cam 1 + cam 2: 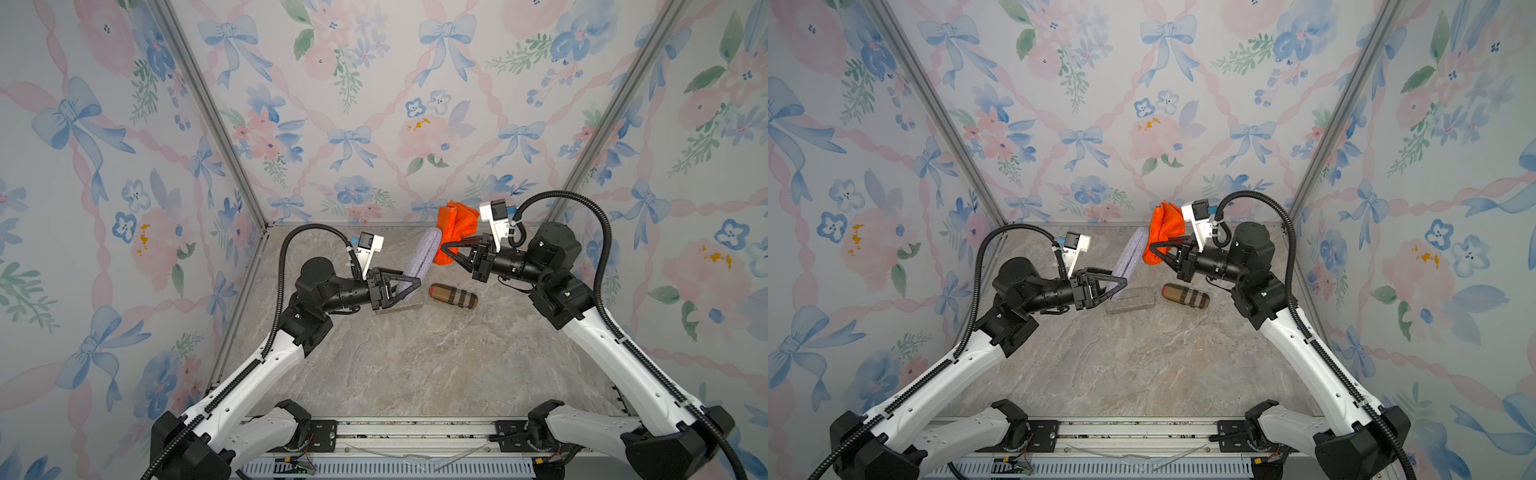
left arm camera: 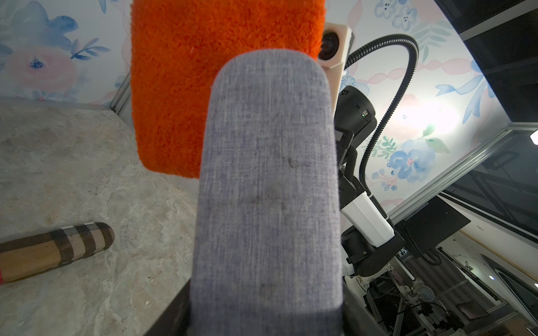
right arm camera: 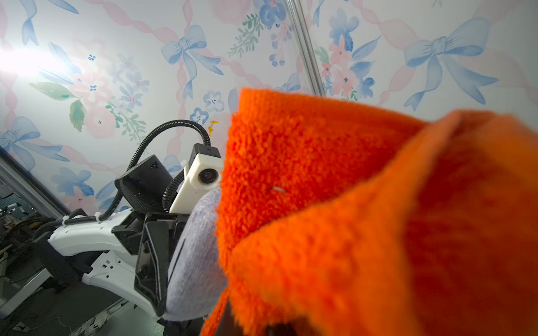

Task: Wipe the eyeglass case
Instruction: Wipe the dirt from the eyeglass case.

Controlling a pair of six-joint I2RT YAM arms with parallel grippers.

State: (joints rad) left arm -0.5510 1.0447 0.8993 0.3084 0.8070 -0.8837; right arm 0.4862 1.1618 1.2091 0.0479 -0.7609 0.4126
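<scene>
1. Left end effector (image 1: 409, 286): clenched on the near end of item 2, holding it up off the worktop (image 1: 415, 365).
2. Grey woven-fabric oblong eyeglass case (image 1: 422, 257): we log it in the air and tilted, with its free rounded end pointing up and away towards the back wall. The left wrist view shows its broad face (image 2: 267, 174) with faint dark marks.
3. Right end effector (image 1: 446, 248): clamped on item 4, level with the upper end of the eyeglass case.
4. Bright orange fluffy microfibre cloth (image 1: 455, 226): bunched in the right end effector, with loose folds standing above it. We see it touching the far end of the eyeglass case in both top views and in the right wrist view (image 3: 349, 203).
5. Brown-and-beige plaid cylindrical pouch (image 1: 453, 296): lying flat on the worktop, below and apart from items 2 and 4.
6. Pale rectangular block (image 1: 1130, 300): flat on the worktop just beside the pouch, under the left end effector. We cannot tell its material.
</scene>
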